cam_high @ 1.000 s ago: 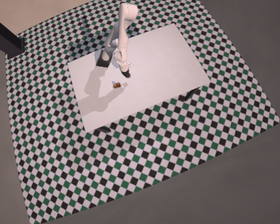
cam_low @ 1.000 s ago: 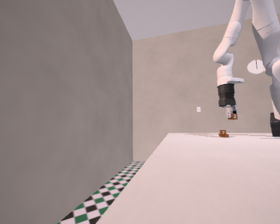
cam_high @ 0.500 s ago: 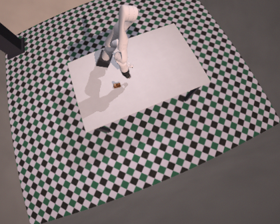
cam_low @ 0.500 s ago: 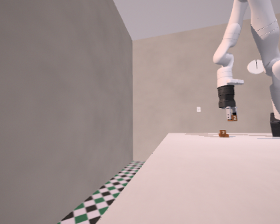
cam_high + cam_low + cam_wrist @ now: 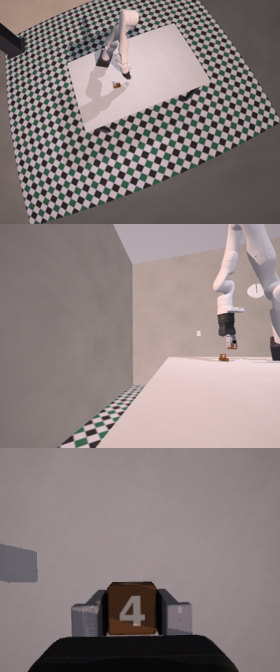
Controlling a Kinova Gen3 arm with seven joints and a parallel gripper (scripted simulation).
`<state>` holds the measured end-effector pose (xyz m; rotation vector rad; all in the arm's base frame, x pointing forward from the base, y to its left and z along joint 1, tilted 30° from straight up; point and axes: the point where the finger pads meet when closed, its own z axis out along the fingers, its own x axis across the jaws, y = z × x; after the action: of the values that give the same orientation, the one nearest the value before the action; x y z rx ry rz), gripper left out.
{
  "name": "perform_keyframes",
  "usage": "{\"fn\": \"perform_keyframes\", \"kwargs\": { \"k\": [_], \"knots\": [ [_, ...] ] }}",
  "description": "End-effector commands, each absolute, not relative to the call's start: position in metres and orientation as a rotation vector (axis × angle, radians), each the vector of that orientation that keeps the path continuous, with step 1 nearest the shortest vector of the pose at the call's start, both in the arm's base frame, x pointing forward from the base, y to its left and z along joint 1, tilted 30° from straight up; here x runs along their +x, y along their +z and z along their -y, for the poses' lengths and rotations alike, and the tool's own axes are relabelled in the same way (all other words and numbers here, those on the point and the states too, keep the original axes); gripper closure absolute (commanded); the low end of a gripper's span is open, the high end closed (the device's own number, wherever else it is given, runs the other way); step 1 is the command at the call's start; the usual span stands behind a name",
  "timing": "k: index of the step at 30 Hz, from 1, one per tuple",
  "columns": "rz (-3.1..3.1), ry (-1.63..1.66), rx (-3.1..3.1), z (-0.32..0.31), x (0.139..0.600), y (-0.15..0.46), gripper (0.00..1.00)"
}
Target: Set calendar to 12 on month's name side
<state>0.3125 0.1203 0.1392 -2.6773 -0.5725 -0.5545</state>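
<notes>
From where I stand, the pincer (image 5: 129, 79) (image 5: 231, 344) (image 5: 132, 605), part-open and snug on a cube (image 5: 233, 346) (image 5: 132, 609), hangs above the surface (image 5: 160, 60) (image 5: 200, 397) (image 5: 150, 513), up and to one side of the tray (image 5: 115, 87) (image 5: 226, 360) with its other cube, so the next move is likely sideways, then down.

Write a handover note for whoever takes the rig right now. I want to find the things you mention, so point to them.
Gripper (image 5: 232, 346) (image 5: 132, 605): shut on a cube (image 5: 233, 347) (image 5: 132, 609), held up off the table (image 5: 157, 57) (image 5: 200, 391); 4 faces the wrist view, what looks like a 2 the exterior view.
Tray (image 5: 118, 86) (image 5: 224, 359): on the table, off to one side of the gripper, apparently with the other cube in it; its digit is too small to be sure.
Done: one cube in hand.
Left: seat it flat beside the other, check for 12 on the month side, let go.
</notes>
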Motion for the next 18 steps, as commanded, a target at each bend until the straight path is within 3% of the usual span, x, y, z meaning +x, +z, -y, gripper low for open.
{"fn": "perform_keyframes", "kwargs": {
  "k": [1, 18],
  "knots": [
    [0.570, -0.539, -2.676, -0.121, 0.310, 0.135, 0.43],
    [0.570, -0.539, -2.676, -0.133, 0.319, 0.111, 0.43]
  ]
}}
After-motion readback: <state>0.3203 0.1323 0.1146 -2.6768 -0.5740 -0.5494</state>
